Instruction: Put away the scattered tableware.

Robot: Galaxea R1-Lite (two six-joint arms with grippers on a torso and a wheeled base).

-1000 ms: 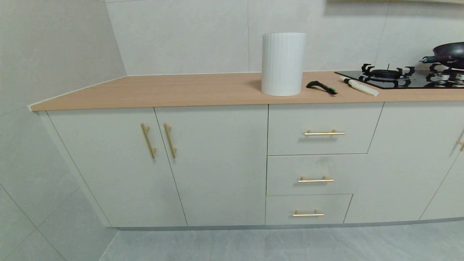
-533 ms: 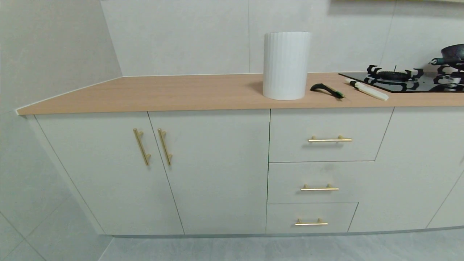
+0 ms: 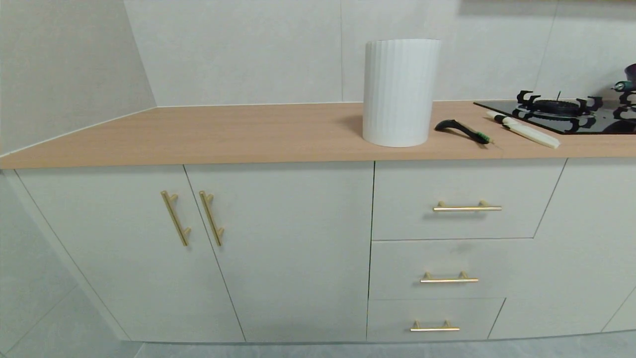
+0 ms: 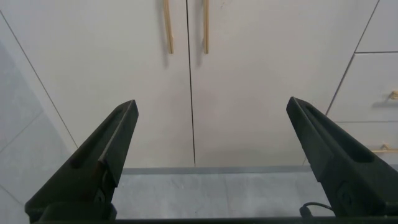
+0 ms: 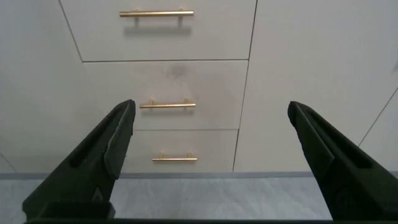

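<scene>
The left claw is spread wide with nothing between its two dark fingers, facing a pair of pale cupboard doors and the grey floor below them; the right claw is just as wide open and holds nothing, facing a stack of three drawers with gold bar handles; in the head view the two doors fill the lower left of the frame, their upright gold handles close together at the seam; the drawers sit at lower centre-right, one above another, all shut; above them a wooden counter runs across the middle of the frame; on it, right of centre, stands a tall white ribbed tub, upright; just beside it to the right lies a small black-handled tool with a green tip, flat on the wood and apart from the tub; a little further right lies a white knife, angled, one end at the edge of the black glass hob; a black burner grate sits on the hob at the right edge; pale wall tiles close the upper part of the frame behind the counter.
</scene>
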